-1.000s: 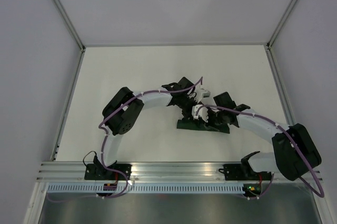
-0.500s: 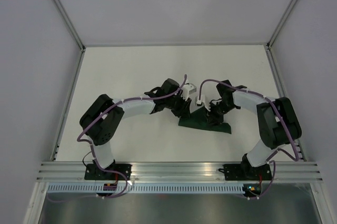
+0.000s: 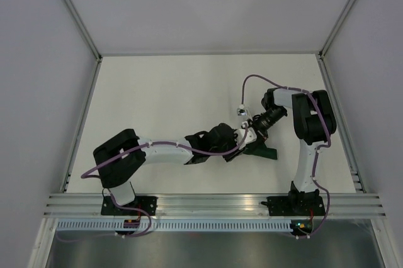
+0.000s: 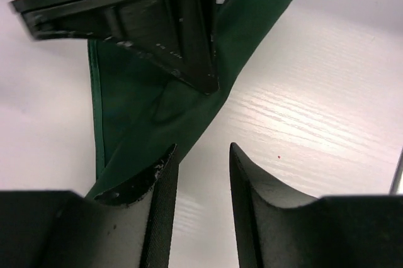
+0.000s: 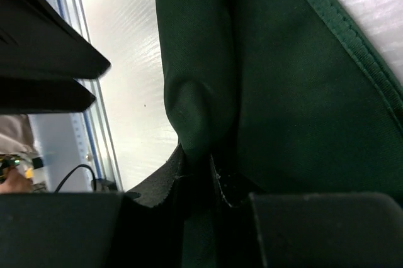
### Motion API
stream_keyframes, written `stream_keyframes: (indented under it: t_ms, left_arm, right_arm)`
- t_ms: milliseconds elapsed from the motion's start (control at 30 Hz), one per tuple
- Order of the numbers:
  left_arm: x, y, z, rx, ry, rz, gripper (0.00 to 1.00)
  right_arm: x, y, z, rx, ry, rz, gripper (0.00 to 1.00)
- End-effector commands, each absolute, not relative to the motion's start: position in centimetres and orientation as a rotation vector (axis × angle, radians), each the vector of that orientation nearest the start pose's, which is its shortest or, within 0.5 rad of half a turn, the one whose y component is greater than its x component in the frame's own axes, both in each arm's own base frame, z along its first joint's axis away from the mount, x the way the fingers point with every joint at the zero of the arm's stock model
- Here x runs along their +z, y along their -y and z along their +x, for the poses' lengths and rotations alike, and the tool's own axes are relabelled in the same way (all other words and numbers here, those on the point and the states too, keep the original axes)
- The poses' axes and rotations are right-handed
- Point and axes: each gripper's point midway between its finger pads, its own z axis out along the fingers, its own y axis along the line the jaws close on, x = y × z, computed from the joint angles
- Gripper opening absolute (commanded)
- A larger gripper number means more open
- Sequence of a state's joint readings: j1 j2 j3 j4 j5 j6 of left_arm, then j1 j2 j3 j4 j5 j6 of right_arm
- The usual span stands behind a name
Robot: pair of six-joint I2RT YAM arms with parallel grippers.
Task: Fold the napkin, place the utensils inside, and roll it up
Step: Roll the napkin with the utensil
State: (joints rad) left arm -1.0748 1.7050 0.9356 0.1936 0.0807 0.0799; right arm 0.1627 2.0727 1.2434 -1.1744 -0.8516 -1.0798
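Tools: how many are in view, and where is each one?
2. The left tool is open at the edge of the napkin. The right tool is shut on a fold of the napkin.

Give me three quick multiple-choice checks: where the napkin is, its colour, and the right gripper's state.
1. Where on the table is the napkin? A far left corner; B right of centre, towards the near edge; C against the far wall.
2. Napkin colour? A white; B red; C dark green.
3. The right gripper is: A shut on a napkin fold; B open over bare table; C out of view.
Answers: 1 B, the top view shows it there; 2 C, both wrist views show green cloth; 3 A, its wrist view shows cloth pinched in its jaws.
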Motion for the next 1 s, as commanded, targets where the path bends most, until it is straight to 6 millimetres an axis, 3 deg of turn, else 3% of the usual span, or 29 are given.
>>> stream_keyframes:
  t_ms: [0, 200, 333, 733, 867, 967]
  left_arm:
    - [8.1, 41.9, 23.2, -0.438, -1.686, 1.324, 0.43]
    - [7.3, 43.1, 23.4, -0.281, -1.547, 1.418, 0.52]
    - [5.4, 43.3, 24.1, -0.199, -1.503, 1.488, 0.55]
    - [2.6, 44.9, 22.9, -0.253, -1.491, 1.609, 0.57]
    - [1.1, 44.8, 22.3, -0.265, -1.528, 1.658, 0.54]
    - [-0.4, 44.5, 21.2, -0.309, -1.583, 1.745, 0.41]
  right_arm:
    - [-0.6, -13.2, 23.2, 1.375, -2.414, -1.505, 0.1]
    - [-0.6, -13.0, 23.8, 1.385, -2.43, -1.487, 0.1]
    - [-0.7, -12.9, 23.9, 1.389, -2.44, -1.479, 0.1]
    - [-0.9, -12.8, 24.4, 1.411, -2.456, -1.476, 0.1]
    - [-0.9, -12.7, 24.5, 1.406, -2.458, -1.477, 0.1]
    - [-0.9, -12.6, 24.6, 1.396, -2.457, -1.483, 0.13]
